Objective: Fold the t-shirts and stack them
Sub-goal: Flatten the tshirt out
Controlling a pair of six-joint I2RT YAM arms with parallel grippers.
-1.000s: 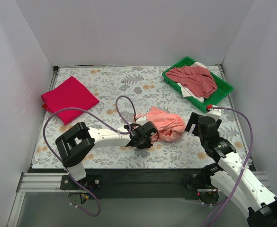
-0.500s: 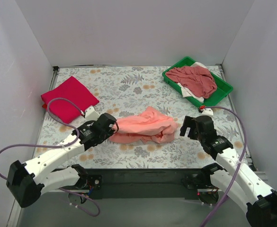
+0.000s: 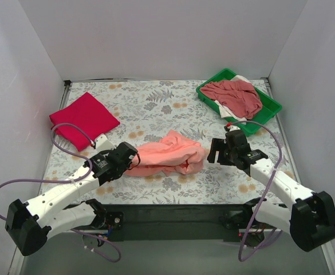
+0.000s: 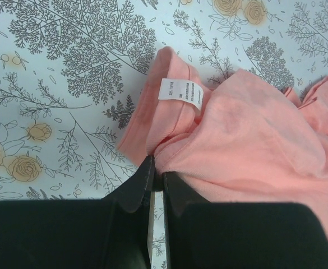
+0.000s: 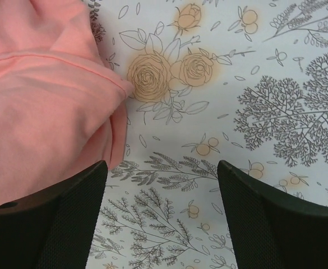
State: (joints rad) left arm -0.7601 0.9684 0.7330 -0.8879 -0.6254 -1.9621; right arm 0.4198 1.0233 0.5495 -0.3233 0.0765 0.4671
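A salmon-pink t-shirt (image 3: 170, 153) lies bunched and stretched sideways in the middle of the table. My left gripper (image 3: 134, 158) is shut on its left edge near the collar; the left wrist view shows the shirt (image 4: 248, 145) pinched between the fingers (image 4: 143, 180), its white label just beyond them. My right gripper (image 3: 215, 150) is open and empty just right of the shirt; the right wrist view shows the shirt's hem (image 5: 46, 106) beside the left fingertip (image 5: 82, 190). A crimson-red shirt (image 3: 82, 118) lies folded at the far left. A dusty rose-red shirt (image 3: 236, 96) lies over a white one (image 3: 233, 113) in the tray.
A green plastic tray (image 3: 270, 112) stands at the back right corner. White walls close in the table at the back and both sides. The floral tablecloth (image 3: 156, 103) shows between the shirts. Purple cables loop from both arms.
My left gripper has kept its hold on the pink shirt and pulled it left, stretching it out. My right gripper has moved down and left, close to the shirt's right end.
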